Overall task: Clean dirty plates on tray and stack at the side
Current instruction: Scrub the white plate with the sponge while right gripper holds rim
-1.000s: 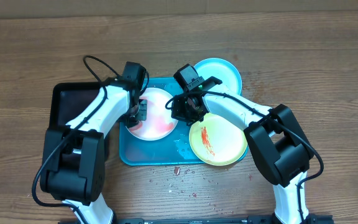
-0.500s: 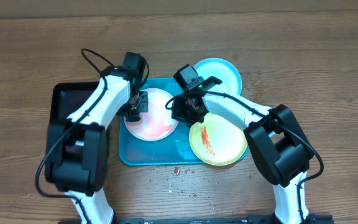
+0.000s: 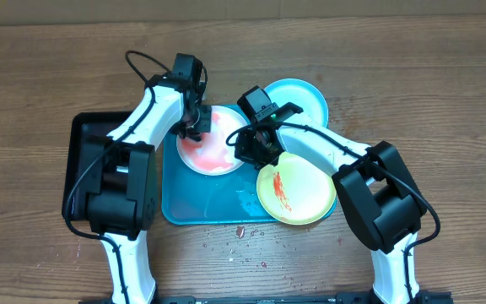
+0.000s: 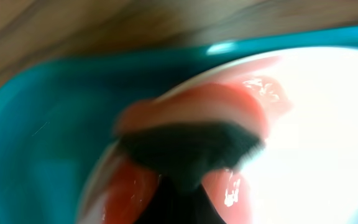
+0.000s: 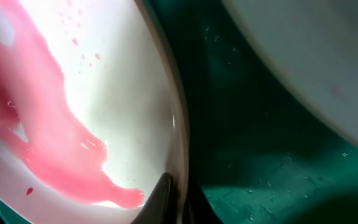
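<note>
The pale-rimmed plate [image 3: 218, 145], smeared pink-red across its white centre, lies at the back of the teal tray [image 3: 199, 201]. My right gripper [image 3: 251, 150] is shut on this plate's right rim; in the right wrist view the fingers [image 5: 160, 194] pinch that rim [image 5: 178, 149]. My left gripper [image 3: 194, 128] presses a dark sponge [image 4: 188, 146] onto the plate's far-left edge and is shut on it. The left wrist view is blurred. The yellow-green plate [image 3: 298, 192], streaked red, overhangs the tray's right edge. The light blue plate [image 3: 302, 100] sits at the back right.
A black tray [image 3: 99, 148] stands left of the teal tray, under the left arm. Red crumbs [image 3: 241, 232] are scattered on the wooden table in front of the teal tray. A wet patch [image 3: 247, 203] glistens on the tray floor.
The left gripper has swept the sponge from the plate's left side up to its far-left rim. The pale plate has shifted slightly back and right. The right gripper has barely moved.
</note>
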